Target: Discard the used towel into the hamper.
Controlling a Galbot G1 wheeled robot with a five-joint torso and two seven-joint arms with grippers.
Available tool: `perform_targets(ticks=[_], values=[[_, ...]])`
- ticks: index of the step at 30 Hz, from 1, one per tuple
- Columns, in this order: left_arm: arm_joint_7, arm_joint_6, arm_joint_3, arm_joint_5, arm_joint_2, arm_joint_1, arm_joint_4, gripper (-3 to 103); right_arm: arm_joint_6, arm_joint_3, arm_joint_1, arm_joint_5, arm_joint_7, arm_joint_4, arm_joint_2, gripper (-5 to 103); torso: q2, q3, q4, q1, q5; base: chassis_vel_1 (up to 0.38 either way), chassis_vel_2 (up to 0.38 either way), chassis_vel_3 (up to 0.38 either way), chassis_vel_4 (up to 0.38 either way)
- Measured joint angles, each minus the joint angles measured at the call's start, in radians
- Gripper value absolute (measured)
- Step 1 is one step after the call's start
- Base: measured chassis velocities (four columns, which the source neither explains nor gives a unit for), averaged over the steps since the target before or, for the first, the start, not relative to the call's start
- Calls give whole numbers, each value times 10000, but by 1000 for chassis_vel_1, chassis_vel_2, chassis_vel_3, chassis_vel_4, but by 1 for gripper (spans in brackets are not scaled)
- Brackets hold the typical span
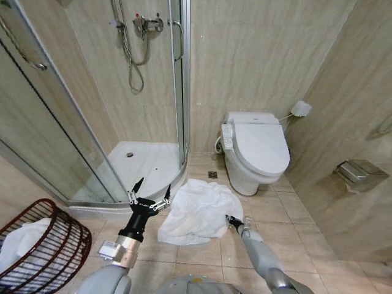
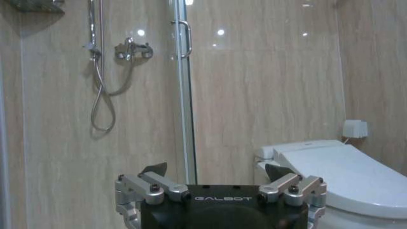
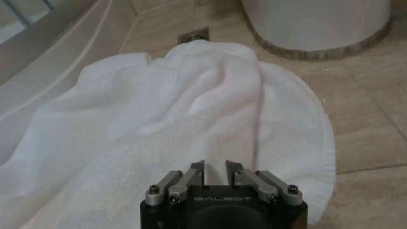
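The used towel (image 1: 199,211) is white and lies crumpled on the tiled floor between the shower tray and the toilet. My right gripper (image 1: 231,220) is down at the towel's near right edge. In the right wrist view its fingers (image 3: 198,168) are drawn close together on the towel (image 3: 178,109) cloth. My left gripper (image 1: 149,195) hovers open above the floor just left of the towel, and the left wrist view has it (image 2: 219,171) pointing at the shower wall. The hamper (image 1: 58,248), a reddish-brown wire basket, stands at the near left with white cloth inside.
A corner shower with a glass door (image 1: 177,92) and a raised white tray (image 1: 138,168) lies ahead on the left. The toilet (image 1: 254,150) stands ahead on the right, with a floor drain (image 1: 212,174) beside it. A metal paper holder (image 1: 358,173) hangs on the right wall.
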Motion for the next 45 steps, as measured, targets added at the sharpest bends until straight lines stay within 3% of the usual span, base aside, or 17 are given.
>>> perform_targets(ticks=[3, 5, 7, 9, 10, 13, 14, 17, 19, 25, 27, 33, 40, 45], values=[[0, 0, 0, 0, 0, 0, 0, 100, 133, -8, -144, -94, -85, 188, 20, 14, 0, 0, 0, 0, 0, 0, 0, 0, 0], [0, 0, 0, 0, 0, 0, 0, 100, 414, -6, -299, -301, -188, 366, 46, 24, 0, 0, -1, 0, -1, 0, 0, 0, 0], [0, 0, 0, 0, 0, 0, 0, 100, 593, 4, -350, -436, -223, 405, 59, 24, 0, 0, -1, 0, 0, 0, 0, 0, 0], [0, 0, 0, 0, 0, -1, 0, 100, 971, 99, -389, -630, -528, 419, 82, 35, 0, 0, -1, 0, -1, 0, 0, 0, 0], [0, 0, 0, 0, 0, -1, 0, 100, 971, 99, -389, -630, -528, 419, 82, 35, 0, 0, -1, 0, -1, 0, 0, 0, 0], [0, 0, 0, 0, 0, 0, 0, 100, 1031, 147, -475, -593, -903, 594, 78, 51, 0, 0, 0, 0, 0, 0, 0, 0, 0], [0, 0, 0, 0, 0, 0, 0, 100, 1031, 147, -475, -593, -903, 594, 78, 51, 0, 0, 0, 0, 0, 0, 0, 0, 0], [0, 0, 0, 0, 0, -1, 0, 100, 1051, 186, -574, -763, -1170, 683, 75, 68, 0, 0, -1, 0, -1, 0, 0, 0, 0], [0, 0, 0, 0, 0, 0, 0, 100, 1058, 194, -610, -795, -1223, 694, 86, 68, 0, 0, -1, 0, -1, 0, 0, 0, 0], [0, 0, 0, 0, 0, 0, 0, 100, 1211, 233, -648, -970, -1278, 608, 117, 94, 1, -1, -1, -1, 0, -12, 8, 15, -16], [0, 0, 0, 0, 0, 0, 0, 100, 1272, 232, -646, -1107, -1254, 614, 116, 97, 1, -1, 0, -2, 1, -92, 59, 89, -97], [0, 0, 0, 0, 0, -1, 0, 100, 1741, 194, -717, -1553, -1577, 733, 49, 100, 1, 3, -2, 4, 1, -140, 150, 150, -146], [0, 0, 0, 0, 1, -1, 0, 100, 1806, 193, -671, -1888, -1776, 732, 68, 100, -121, -66, -8, -49, -2, -108, 100, 110, -67], [0, 0, 0, 0, 1, 0, 0, 100, 1444, 193, -693, -2071, -1295, 876, 229, 100, -338, -211, -2, -136, -2, 48, -14, -29, 20]])
